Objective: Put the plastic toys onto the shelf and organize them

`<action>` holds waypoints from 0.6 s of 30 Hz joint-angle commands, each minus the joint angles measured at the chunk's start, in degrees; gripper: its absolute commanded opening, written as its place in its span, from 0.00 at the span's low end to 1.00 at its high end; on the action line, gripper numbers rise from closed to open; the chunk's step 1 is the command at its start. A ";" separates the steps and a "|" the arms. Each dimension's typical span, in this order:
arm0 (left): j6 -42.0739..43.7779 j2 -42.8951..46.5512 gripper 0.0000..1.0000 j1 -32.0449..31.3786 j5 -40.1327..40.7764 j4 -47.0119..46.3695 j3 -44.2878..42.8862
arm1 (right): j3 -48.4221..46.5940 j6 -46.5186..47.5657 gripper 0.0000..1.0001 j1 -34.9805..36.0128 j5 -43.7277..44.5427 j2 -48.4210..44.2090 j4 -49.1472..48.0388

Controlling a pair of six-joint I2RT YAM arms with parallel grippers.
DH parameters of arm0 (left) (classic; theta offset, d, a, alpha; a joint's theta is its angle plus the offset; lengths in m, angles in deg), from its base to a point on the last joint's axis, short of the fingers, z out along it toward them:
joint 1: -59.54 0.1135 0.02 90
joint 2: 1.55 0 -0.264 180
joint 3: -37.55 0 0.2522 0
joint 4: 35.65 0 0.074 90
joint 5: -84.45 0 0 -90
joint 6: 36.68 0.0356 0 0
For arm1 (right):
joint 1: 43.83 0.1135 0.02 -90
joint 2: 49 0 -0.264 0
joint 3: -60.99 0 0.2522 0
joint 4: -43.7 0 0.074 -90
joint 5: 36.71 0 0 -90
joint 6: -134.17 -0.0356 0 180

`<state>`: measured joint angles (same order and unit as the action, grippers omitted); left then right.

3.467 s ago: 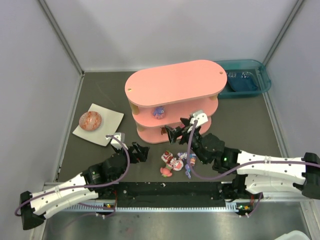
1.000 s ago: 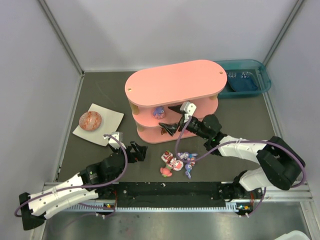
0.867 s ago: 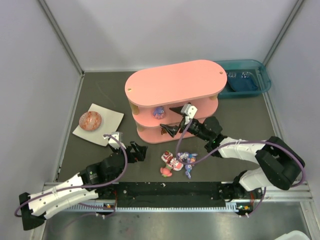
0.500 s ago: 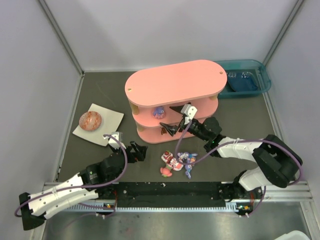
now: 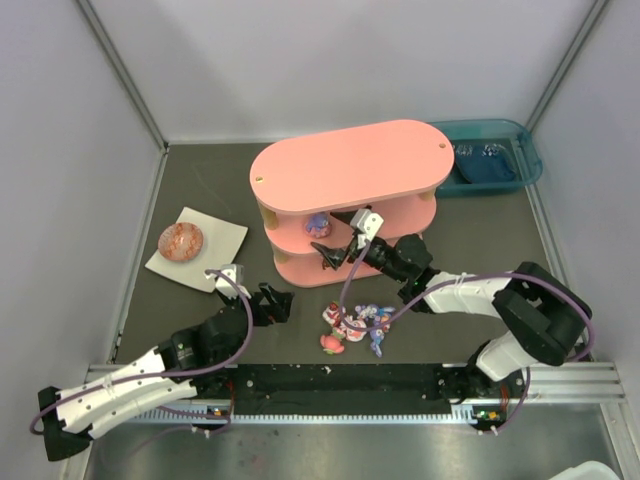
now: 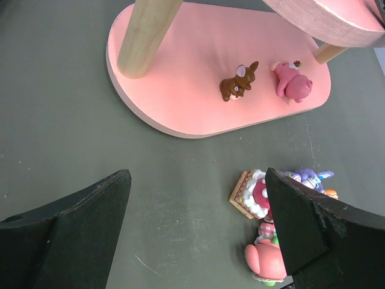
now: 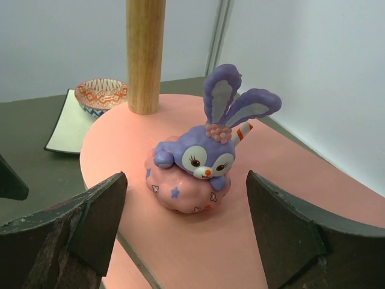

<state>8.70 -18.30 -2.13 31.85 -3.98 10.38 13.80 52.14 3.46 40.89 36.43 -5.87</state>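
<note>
The pink three-tier shelf [image 5: 345, 165] stands mid-table. A purple bunny toy on a pink cloud [image 7: 201, 153] sits on its middle tier [image 7: 289, 198], also seen from above [image 5: 318, 223]. My right gripper [image 5: 333, 236] is open and empty, its jaws either side of and just short of the bunny [image 7: 186, 205]. A brown bunny [image 6: 238, 81] and a pink toy [image 6: 293, 81] stand on the bottom tier [image 6: 180, 90]. Several toys [image 5: 355, 325] lie in a heap on the table, among them a cake slice [image 6: 252, 194]. My left gripper [image 5: 275, 300] is open and empty, left of the heap [image 6: 198, 205].
A white square plate [image 5: 225, 240] with a red speckled bowl [image 5: 181, 240] lies left of the shelf. A teal bin [image 5: 495, 160] stands at the back right. A wooden peg post [image 7: 145, 54] rises behind the bunny. Grey walls close in the sides.
My right gripper came down to the middle tier and moved left toward the purple bunny. The left arm has barely moved.
</note>
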 commanded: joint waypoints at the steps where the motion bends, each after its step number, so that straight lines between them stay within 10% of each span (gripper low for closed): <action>1: 0.50 0.84 0.99 -0.29 1.26 -0.42 -0.65 | -2.08 0.65 0.79 0.96 1.86 1.32 -2.41; 18: 0.59 0.85 0.99 -0.21 1.35 -0.33 -0.65 | -1.46 0.56 0.44 1.93 2.03 1.15 -1.97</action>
<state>8.70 -17.80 -2.13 32.14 -3.63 10.38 13.67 52.75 3.79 43.16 37.02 -6.99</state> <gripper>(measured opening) 0.990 0.500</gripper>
